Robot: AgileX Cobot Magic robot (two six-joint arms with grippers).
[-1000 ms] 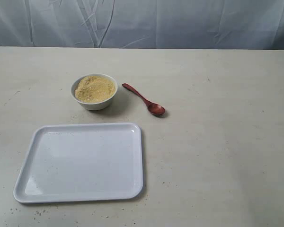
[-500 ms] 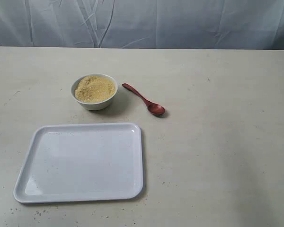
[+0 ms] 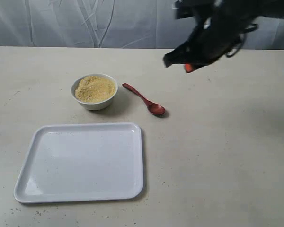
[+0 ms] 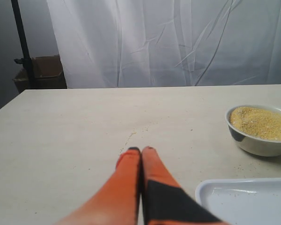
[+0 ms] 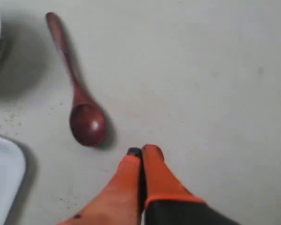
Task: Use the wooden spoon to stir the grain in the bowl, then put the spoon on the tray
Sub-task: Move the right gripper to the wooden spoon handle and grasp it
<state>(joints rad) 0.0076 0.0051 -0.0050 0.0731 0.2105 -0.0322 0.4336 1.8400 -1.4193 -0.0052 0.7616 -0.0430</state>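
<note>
The white bowl (image 3: 94, 92) holds a heap of yellow-tan grain (image 3: 94, 88) on the table. Right of it lies the dark reddish-brown wooden spoon (image 3: 145, 100), handle toward the bowl, oval end toward the front. The white tray (image 3: 81, 161) lies flat in front of the bowl. My right gripper (image 3: 188, 67) hangs blurred in the air above and right of the spoon; its orange fingers are pressed together with nothing between them (image 5: 143, 152), near the spoon's oval end (image 5: 86, 124). My left gripper (image 4: 141, 151) is shut and empty, high over bare table, left of the bowl (image 4: 258, 129); it is out of the exterior view.
A white cloth backdrop (image 3: 132, 23) hangs behind the table's far edge. In the left wrist view a dark stand pole (image 4: 22, 44) and a cardboard box (image 4: 41, 74) stand beyond the table's end. A few loose grains (image 3: 38, 213) lie near the tray's front corner.
My right arm has come into the exterior view from the upper right and now hangs above the spoon. The bowl, spoon and tray have not moved.
</note>
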